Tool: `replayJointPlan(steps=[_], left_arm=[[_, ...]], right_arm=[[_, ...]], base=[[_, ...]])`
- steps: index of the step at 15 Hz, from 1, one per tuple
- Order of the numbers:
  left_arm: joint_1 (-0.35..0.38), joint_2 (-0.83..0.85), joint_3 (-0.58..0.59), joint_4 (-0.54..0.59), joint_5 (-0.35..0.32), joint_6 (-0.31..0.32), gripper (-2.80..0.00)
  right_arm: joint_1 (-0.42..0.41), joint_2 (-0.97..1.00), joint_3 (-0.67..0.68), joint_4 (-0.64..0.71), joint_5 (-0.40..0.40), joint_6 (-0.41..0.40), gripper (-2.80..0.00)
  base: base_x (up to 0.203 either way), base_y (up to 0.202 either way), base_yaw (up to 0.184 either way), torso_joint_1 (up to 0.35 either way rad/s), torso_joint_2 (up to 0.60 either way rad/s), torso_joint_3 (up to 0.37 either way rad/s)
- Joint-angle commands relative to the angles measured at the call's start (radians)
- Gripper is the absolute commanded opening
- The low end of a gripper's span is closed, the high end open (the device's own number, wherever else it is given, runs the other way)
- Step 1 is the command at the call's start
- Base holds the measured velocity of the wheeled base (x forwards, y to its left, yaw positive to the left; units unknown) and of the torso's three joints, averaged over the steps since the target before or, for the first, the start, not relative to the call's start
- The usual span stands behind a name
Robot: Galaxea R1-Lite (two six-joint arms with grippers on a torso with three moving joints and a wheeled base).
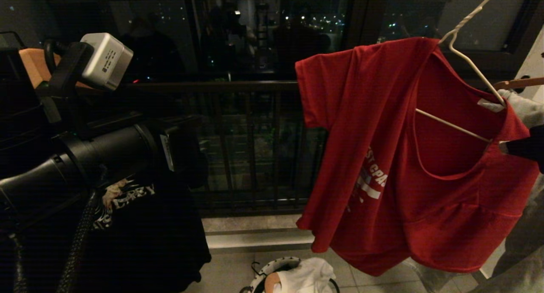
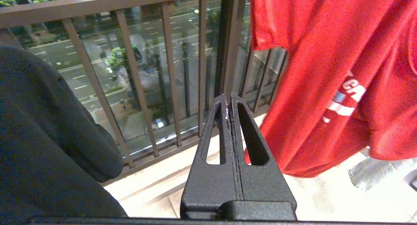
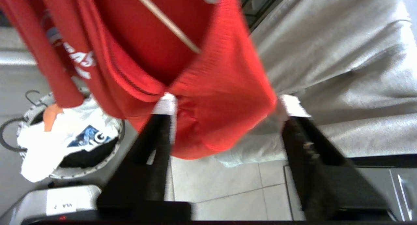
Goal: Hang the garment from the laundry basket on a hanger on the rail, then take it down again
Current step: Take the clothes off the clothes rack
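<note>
Red T-shirt (image 1: 382, 157) hangs askew on white wire hanger (image 1: 467, 59). Right hand (image 3: 224, 104) fingers spread astride its shoulder; left hand (image 2: 229, 104) closed, empty. Fabric limp, light; best gripped at shoulder seam.

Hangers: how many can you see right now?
2. The white wire hanger carries the red T-shirt; a wooden hanger pokes in behind it at the right edge. Others may be hidden.
</note>
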Motion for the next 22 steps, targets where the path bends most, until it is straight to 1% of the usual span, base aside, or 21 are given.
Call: replayJointPlan(steps=[1, 3, 7, 10, 12, 14, 15, 22], left_arm=[[0.000, -0.006, -0.001, -0.003, 0.001, 0.000, -2.80], [0.000, -0.007, 0.000, -0.003, 0.001, 0.000, -2.80], [0.000, -0.014, 0.000, -0.003, 0.001, 0.000, -2.80], [0.000, -0.018, 0.000, -0.002, 0.001, 0.000, -2.80], [-0.001, -0.020, 0.002, -0.001, 0.001, 0.000, -2.80], [0.000, -0.018, 0.002, -0.002, 0.001, 0.000, -2.80], [-0.001, -0.020, 0.002, -0.001, 0.001, 0.000, -2.80], [-0.001, -0.020, 0.002, -0.003, 0.001, 0.001, -2.80]], right_arm=[[0.007, 0.031, -0.001, -0.004, -0.039, 0.002, 0.00], [0.007, 0.041, -0.001, -0.035, -0.104, -0.001, 0.00], [-0.003, 0.044, 0.000, -0.080, -0.183, -0.016, 0.00], [-0.046, 0.041, 0.000, -0.113, -0.197, -0.057, 0.00], [-0.067, 0.034, 0.007, -0.111, -0.197, -0.062, 0.00], [-0.071, 0.032, 0.024, -0.110, -0.199, -0.068, 0.00], [-0.071, 0.032, 0.031, -0.110, -0.199, -0.075, -2.80], [-0.076, 0.047, 0.033, -0.113, -0.199, -0.084, -2.80]], base=[[0.000, 0.000, 0.000, 0.000, 0.00, 0.000], [0.000, 0.000, 0.000, 0.000, 0.00, 0.000], [0.000, 0.000, 0.000, 0.000, 0.00, 0.000], [0.000, 0.000, 0.000, 0.000, 0.00, 0.000], [0.000, 0.000, 0.000, 0.000, 0.00, 0.000], [0.000, 0.000, 0.000, 0.000, 0.00, 0.000], [0.000, 0.000, 0.000, 0.000, 0.00, 0.000], [0.000, 0.000, 0.000, 0.000, 0.00, 0.000]])
